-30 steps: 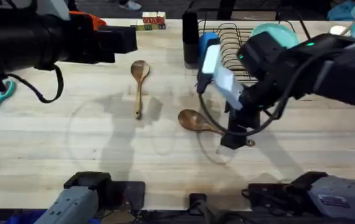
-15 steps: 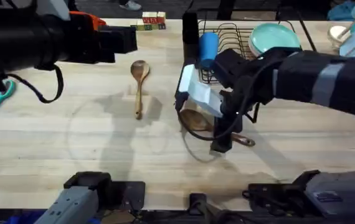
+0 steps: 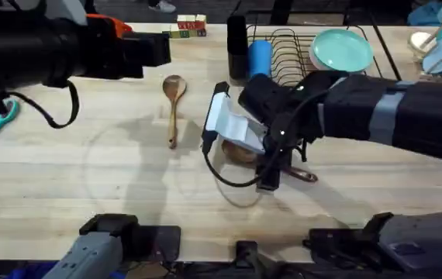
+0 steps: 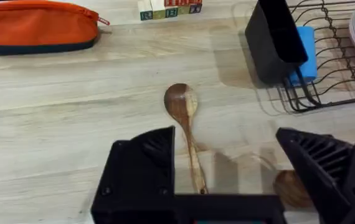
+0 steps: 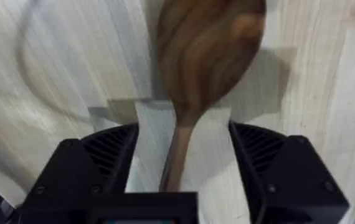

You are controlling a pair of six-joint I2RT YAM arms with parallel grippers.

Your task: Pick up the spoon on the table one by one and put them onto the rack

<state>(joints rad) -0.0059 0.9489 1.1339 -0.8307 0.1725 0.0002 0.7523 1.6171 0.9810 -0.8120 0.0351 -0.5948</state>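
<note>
Between the spread fingers of the right gripper (image 5: 179,165) lies the dark spoon (image 5: 205,59) on the table (image 5: 65,56), handle unclamped, bowl ahead — closing off-centre could skid it; left gripper (image 4: 227,180) open, light spoon (image 4: 184,118) just ahead.

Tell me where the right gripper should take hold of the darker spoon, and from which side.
Grip the darker spoon on its thin neck just below the bowl, coming straight down from above. It lies flat on the table, and the right gripper already straddles that neck with its fingers open, one on each side.
</note>
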